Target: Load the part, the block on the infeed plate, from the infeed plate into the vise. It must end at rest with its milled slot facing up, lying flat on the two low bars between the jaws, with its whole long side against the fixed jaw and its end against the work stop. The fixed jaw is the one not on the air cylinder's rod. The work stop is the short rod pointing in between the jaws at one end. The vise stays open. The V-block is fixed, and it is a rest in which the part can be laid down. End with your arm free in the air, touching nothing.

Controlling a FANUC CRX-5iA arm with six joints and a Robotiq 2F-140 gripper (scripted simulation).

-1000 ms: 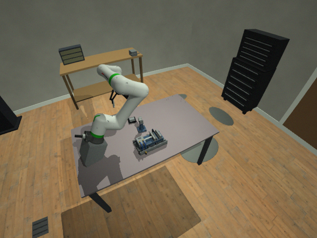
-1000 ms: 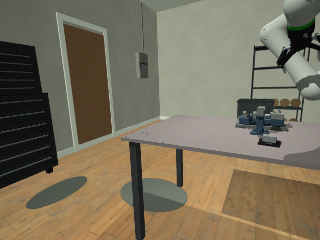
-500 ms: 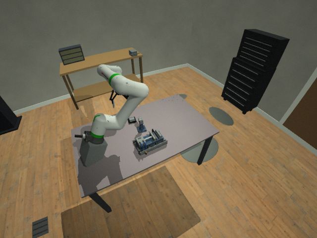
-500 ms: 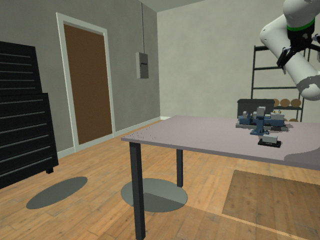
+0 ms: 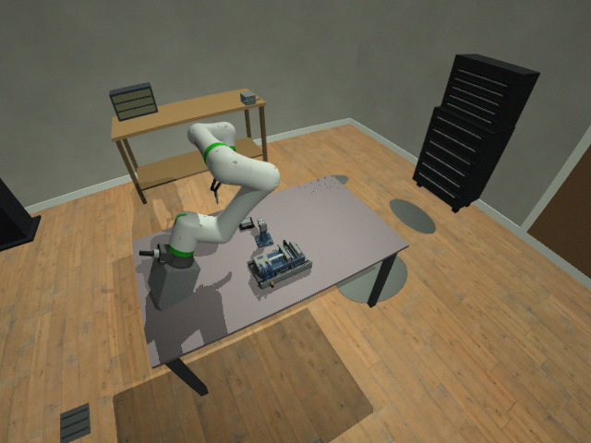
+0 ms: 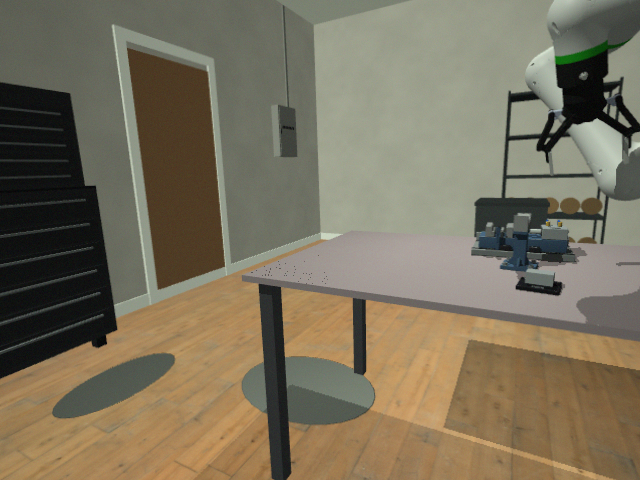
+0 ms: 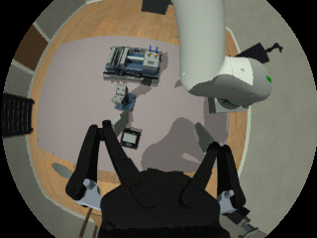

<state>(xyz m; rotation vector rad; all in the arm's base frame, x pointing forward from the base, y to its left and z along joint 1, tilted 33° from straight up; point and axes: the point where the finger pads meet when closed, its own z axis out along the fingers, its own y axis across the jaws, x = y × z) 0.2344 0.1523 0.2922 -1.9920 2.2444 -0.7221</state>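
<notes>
The part, a small grey block (image 6: 540,276), lies on the black infeed plate (image 6: 538,285) near the table's edge; it also shows in the top view (image 5: 247,222) and in the wrist view (image 7: 131,138). The blue V-block (image 5: 263,234) stands between the plate and the vise (image 5: 279,262). The vise sits open on its grey base, also seen in the exterior view (image 6: 522,242) and in the wrist view (image 7: 134,62). My gripper (image 6: 586,134) hangs high above the table, fingers pointing down, wide open and empty. It also shows in the wrist view (image 7: 158,198) and in the top view (image 5: 214,189).
My own white arm (image 5: 234,190) bends over the table beside the fixtures. A wooden shelf table (image 5: 190,124) stands behind. A black tool chest (image 5: 472,128) stands at the right wall, and a metal rack (image 6: 558,170) stands behind the table.
</notes>
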